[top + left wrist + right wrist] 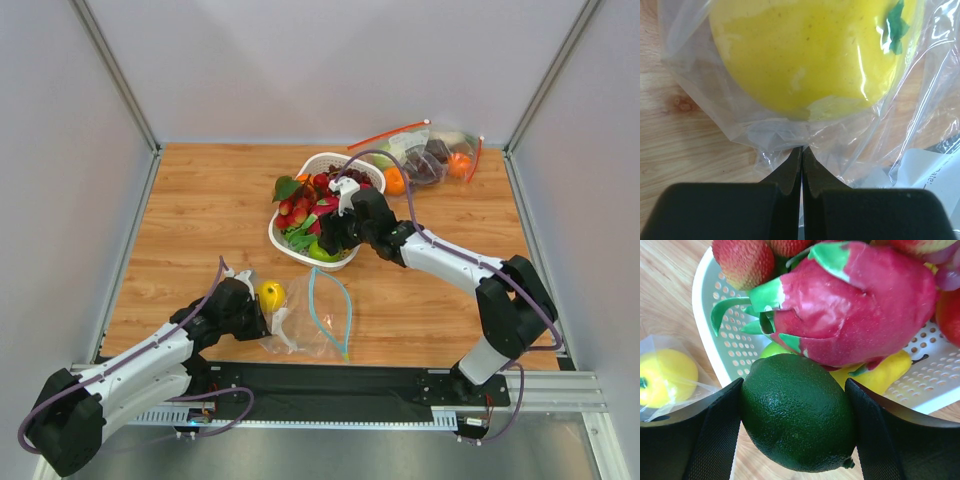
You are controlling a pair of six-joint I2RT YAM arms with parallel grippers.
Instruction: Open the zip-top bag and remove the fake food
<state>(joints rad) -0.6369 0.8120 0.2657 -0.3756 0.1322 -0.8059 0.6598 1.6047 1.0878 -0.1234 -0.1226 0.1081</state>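
The zip-top bag (318, 318) with its teal zip strip lies open on the table near the front. A yellow lemon (270, 295) sits inside its left corner. My left gripper (255, 308) is shut on the bag's plastic just below the lemon (810, 55), with the fingertips (796, 159) pinching a fold; the white label (935, 175) shows at the right. My right gripper (332, 238) is over the near edge of the white basket (345, 164). In the right wrist view it (794, 386) is shut on a dark green fruit (797, 412).
The basket (725, 340) holds a pink dragon fruit (860, 300), strawberries (292, 210) and other produce. An orange (395, 181) lies beside the basket. A second clear bag with a red-orange zip strip (432, 150) lies at the back right. Grey walls enclose the table.
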